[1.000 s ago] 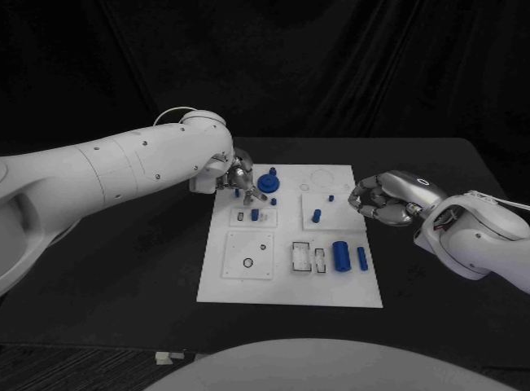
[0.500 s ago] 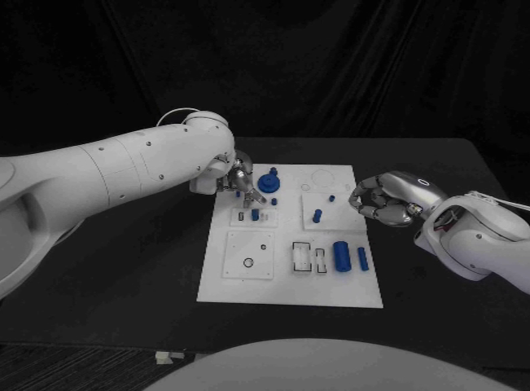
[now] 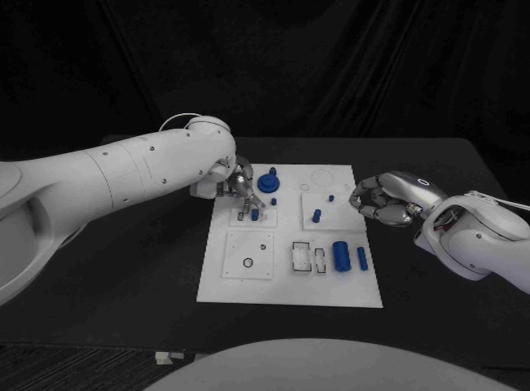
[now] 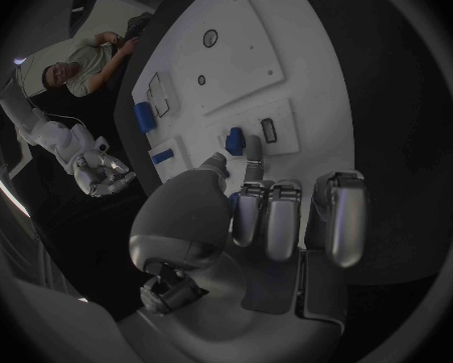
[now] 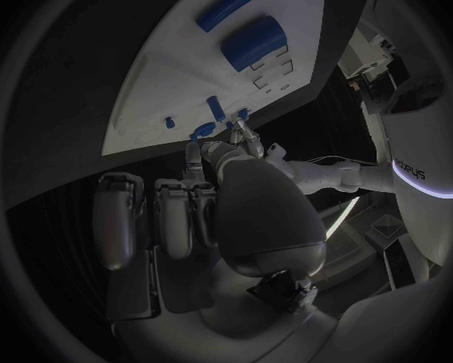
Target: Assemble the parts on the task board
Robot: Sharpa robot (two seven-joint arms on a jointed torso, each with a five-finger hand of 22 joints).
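Two blue cylinders lie nearest on the task board (image 3: pixel 291 293), a matte white rectangular plate on the black table (image 3: pixel 124 309): a fat cylinder (image 3: pixel 341 252) and a thin rod (image 3: pixel 362 258) beside it at its 3 o'clock. At the fat one's 9 o'clock sits an outlined rectangular slot (image 3: pixel 301 257) that looks unfilled. Further toward 9 o'clock, a square sub-plate (image 3: pixel 249 254) carries a small dark ring.

Mid-board: a short blue peg (image 3: pixel 317 216) stands or lies on a small square plate; at its 9 o'clock a blue block (image 3: pixel 254 215) sits by a small rectangular pocket.

Right hand (image 3: pixel 380 200), smooth silver metal, hangs off the board's 3 o'clock edge, fingers curled inward with nothing in them; right wrist view agrees.

Far end: left hand (image 3: pixel 241 181) hovers over the board's far-left corner, fingertips reaching down toward the blue block. In the left wrist view the fingers (image 4: pixel 253 155) lie close against a blue piece (image 4: pixel 234 141), but whether they pinch it I cannot tell. A round blue knob-like part (image 3: pixel 269 182) sits just past the hand, and a faint circular outline (image 3: pixel 322 177) lies at its 3 o'clock.

Judgement: early-to-middle stage. Several parts appear loose, and the slot and circle await fills.
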